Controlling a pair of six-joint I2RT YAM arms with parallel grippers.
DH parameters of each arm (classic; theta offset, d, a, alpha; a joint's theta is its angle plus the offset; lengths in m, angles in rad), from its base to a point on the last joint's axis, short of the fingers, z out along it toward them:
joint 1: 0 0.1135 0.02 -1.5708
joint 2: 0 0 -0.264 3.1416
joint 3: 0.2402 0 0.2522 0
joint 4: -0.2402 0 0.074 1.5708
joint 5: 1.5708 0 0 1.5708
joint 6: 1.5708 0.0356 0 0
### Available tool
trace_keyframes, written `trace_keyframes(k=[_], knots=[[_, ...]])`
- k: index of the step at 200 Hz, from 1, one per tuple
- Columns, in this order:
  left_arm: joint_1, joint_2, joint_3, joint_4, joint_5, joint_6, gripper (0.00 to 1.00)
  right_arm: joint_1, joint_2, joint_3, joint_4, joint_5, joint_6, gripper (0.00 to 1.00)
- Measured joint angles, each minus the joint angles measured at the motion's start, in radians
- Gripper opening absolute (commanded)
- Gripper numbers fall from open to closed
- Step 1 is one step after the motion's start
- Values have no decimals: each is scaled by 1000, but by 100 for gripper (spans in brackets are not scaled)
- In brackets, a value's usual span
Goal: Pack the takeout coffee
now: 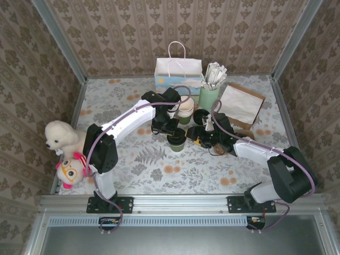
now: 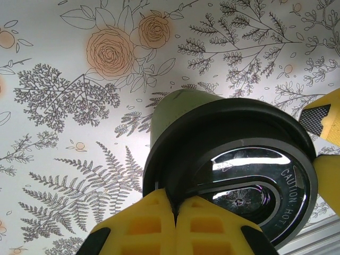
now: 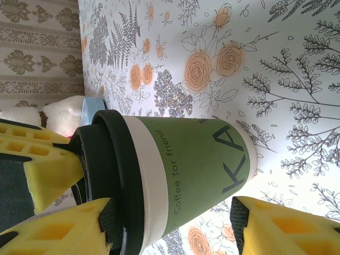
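Cup stands upright on the table with its black lid on, right under the left gripper and just ahead of the right gripper. The left fingers are pressed together with nothing between them. Their tips sit at the lid's rim on the side nearest that wrist, off the lid's centre. The right fingers stand well apart and hold nothing. In the right wrist view one is level with the lid and the other nearer the cup's foot, with the green wall just past the gap. Whether the lid-side pad touches the rim I cannot tell. From the left fingers, the right fingertips show just past the lid's far edge, so the two grippers are near each other.

Beyond the left fingers, toward the back wall, sit a stack of cups and a handled bag, likely where the cup goes.

As I judge the risks, a push at the rim rather than the middle could tilt the cup or seat the lid crooked, and nothing braces the cup if it tips. If the right fingers close as they lie, along the cup's height, they may catch the lid and pry it off. A hard squeeze would dent the paper. The grippers could also knock together over the lid.
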Motion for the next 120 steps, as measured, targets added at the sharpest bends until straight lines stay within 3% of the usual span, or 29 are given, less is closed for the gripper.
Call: trace_keyframes(k=[62,120], knots=[[0,-20,-40,43,8,0,0,5,-1,0,-5,2,-7,45],[0,-53,-99,103,13,-15,0,8,-2,-10,3,21,-24,44]])
